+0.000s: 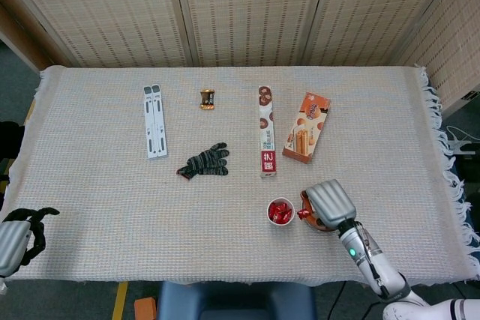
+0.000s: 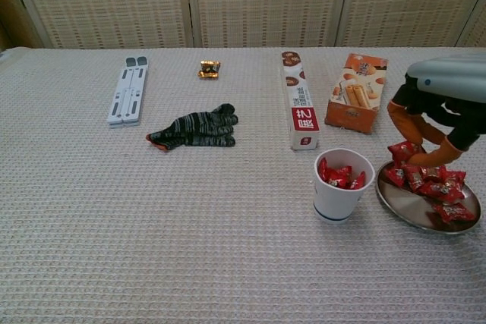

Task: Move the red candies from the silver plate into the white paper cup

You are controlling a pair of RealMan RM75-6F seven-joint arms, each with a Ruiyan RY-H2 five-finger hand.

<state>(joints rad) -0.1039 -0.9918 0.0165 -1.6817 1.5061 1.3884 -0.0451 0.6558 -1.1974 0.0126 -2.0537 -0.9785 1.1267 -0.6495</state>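
Just above the near-left edge of the silver plate [image 2: 414, 214], the right hand [image 2: 437, 115] hangs with its orange fingertips [image 2: 405, 128] pinched on one red candy [image 2: 403, 150], lifted clear of the heap. Below and to the right of that hand, the remaining red candies [image 2: 437, 187] lie piled in the plate. To the hand's left, just beside the plate, stands the white paper cup [image 2: 343, 185], already holding several red sweets. From the head view the hand [image 1: 330, 204] covers most of the plate [image 1: 309, 221], so the pinch itself is hard to make out there, though a red wrapper shows at its left edge near the cup [image 1: 280, 211].

Beyond the hand, farther back on the desk [image 1: 90, 177], lie an orange biscuit box [image 2: 355, 102] and a long narrow box [image 2: 299, 109].

Far off at the near-left corner, the left hand [image 1: 19, 234] is held raised at the desk's edge, dark fingers curled in on nothing.
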